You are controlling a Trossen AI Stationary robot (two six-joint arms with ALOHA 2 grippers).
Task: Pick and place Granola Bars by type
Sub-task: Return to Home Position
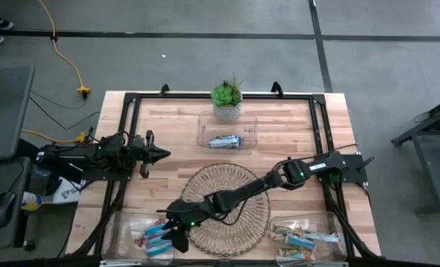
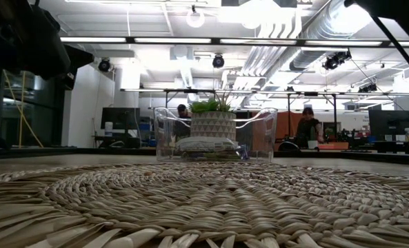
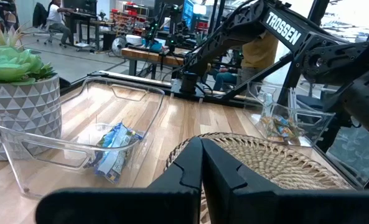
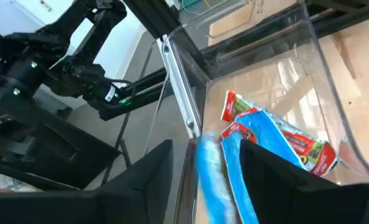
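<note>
- No bar shows on the wicker tray (image 1: 216, 178). The Granola Bars lie sorted in three bins around it.
  - The blue-and-red bars (image 4: 277, 140) are in the left bin (image 1: 119, 226), beside the tray.
  - The silvery bars (image 1: 225, 141) are in the far bin (image 1: 205, 122), just beyond the tray.
  - The tan-green bars (image 1: 301, 239) are in the right bin (image 1: 337, 222), beside the tray.
- The bars should be light and flat, with slick, crinkly wrappers and a brittle filling. A gentle pinch across the narrow width at mid-length would suit them.
- The right gripper (image 4: 206, 155) reaches across the tray and hangs over the left bin with its jaws spread. A blue bar shows between them, seemingly lying in the bin rather than held.
- The left gripper (image 3: 201, 155) hovers off the tray's left side, its jaws clenched on nothing.
- The bins' tall clear walls crowd any reach into them. A potted plant (image 1: 227, 96) stands just behind the far bin. The right arm's way back runs over the tray.
</note>
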